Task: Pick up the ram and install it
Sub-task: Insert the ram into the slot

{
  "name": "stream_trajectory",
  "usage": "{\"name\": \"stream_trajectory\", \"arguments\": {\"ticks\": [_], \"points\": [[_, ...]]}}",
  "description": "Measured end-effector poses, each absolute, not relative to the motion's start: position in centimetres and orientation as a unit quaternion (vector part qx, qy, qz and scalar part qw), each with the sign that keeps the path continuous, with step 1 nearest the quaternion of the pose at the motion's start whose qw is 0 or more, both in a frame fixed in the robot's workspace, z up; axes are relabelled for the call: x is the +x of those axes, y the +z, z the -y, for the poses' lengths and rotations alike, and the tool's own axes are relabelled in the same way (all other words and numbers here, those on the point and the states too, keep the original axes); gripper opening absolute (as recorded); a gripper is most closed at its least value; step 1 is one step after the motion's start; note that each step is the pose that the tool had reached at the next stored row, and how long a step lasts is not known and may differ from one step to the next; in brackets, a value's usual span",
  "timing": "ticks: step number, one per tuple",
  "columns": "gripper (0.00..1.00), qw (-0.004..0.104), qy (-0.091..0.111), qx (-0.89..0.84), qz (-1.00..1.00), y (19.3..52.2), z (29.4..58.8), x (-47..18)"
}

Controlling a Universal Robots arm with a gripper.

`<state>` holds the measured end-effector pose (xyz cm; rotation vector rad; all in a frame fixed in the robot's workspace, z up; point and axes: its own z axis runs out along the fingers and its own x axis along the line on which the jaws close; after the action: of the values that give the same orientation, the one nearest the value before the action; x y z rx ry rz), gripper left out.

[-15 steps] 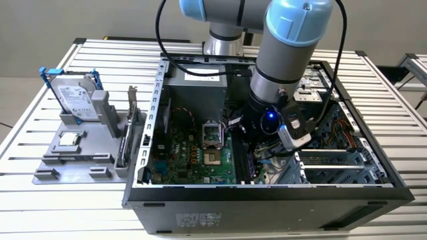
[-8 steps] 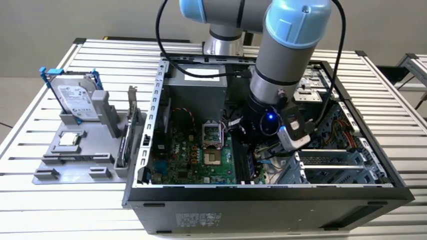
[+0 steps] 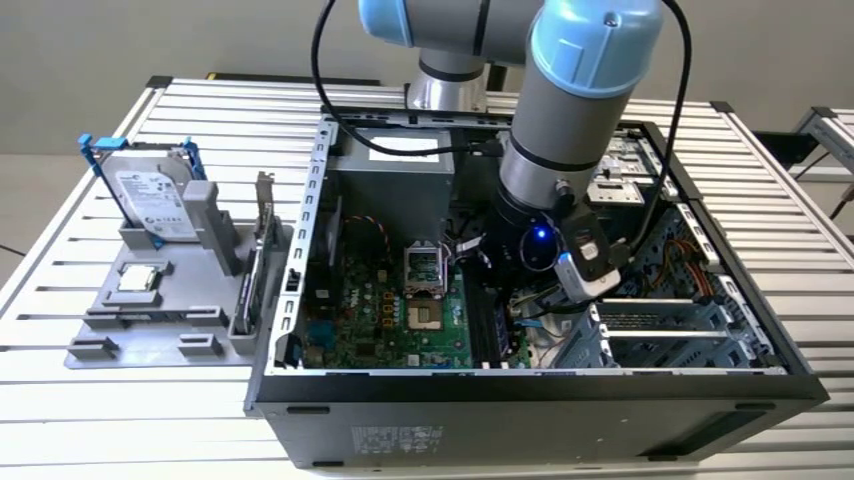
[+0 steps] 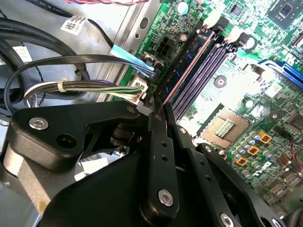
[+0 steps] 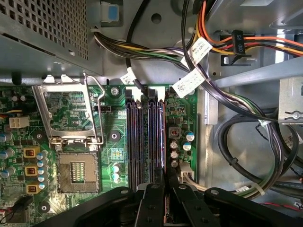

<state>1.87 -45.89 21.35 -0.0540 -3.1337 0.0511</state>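
So the arm is reaching right down into the open computer case, which lies on its side on the slatted bench, so the motherboard faces up and the slots can be reached from above

In the second wrist view the pincer looks pinched together on the near end of the ram, with the thin blue stick running edge-on away from the fingertips. It sits along the outermost slot, right beside the empty purple slots. Holding it by the end and on edge makes sense to me, since that lines the contact edge up with the slot. In the first wrist view the ram is just a dark sliver on the cable side of the slot rows. I can't tell whether it's pushed fully home or just resting in the slot

As for the case contents, the CPU socket is open and bare with its metal latch frame flipped up, and bundles of cables are tucked off to the side, clear of the slots

Over at the exterior view's left, a grey holder tray keeps the spare parts standing up for easy grabbing: a hard drive in a blue frame and a dark card with a metal bracket
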Motion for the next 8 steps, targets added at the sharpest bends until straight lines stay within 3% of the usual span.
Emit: {"name": "stream_trajectory", "arguments": {"ticks": [3, 4, 8], "points": [[0.0, 0.003, 0.015, -0.017, 1.0, 21.28, 45.84, 1.88], [1.0, 0.003, 0.015, -0.017, 1.0, 21.27, 45.85, 1.88], [1.0, 0.003, 0.016, -0.017, 1.0, 21.34, 45.89, 1.87]]}}
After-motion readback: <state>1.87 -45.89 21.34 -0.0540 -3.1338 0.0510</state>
